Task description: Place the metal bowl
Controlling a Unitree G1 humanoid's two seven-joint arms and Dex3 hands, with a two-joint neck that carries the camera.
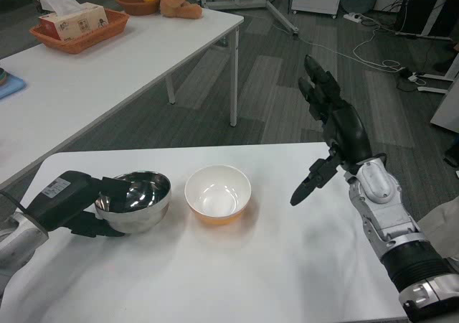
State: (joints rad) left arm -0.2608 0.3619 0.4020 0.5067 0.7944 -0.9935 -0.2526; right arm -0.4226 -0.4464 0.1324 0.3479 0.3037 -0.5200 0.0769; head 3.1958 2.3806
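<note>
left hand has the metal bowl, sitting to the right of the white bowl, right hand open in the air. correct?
One thing is wrong: in the head view the metal bowl sits to the left of the white bowl, not the right. The rest holds: the left hand grips the metal bowl, and the right hand is open in the air.

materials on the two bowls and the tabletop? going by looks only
Steel bowl, held by the left hand: polished metal, likely stainless; mirror-like inside with dark reflections.
Orange bowl: glossy white inside, orange outside; plastic or glazed ceramic, can't tell which.
Table: white, smooth, matte; probably laminate.
</note>
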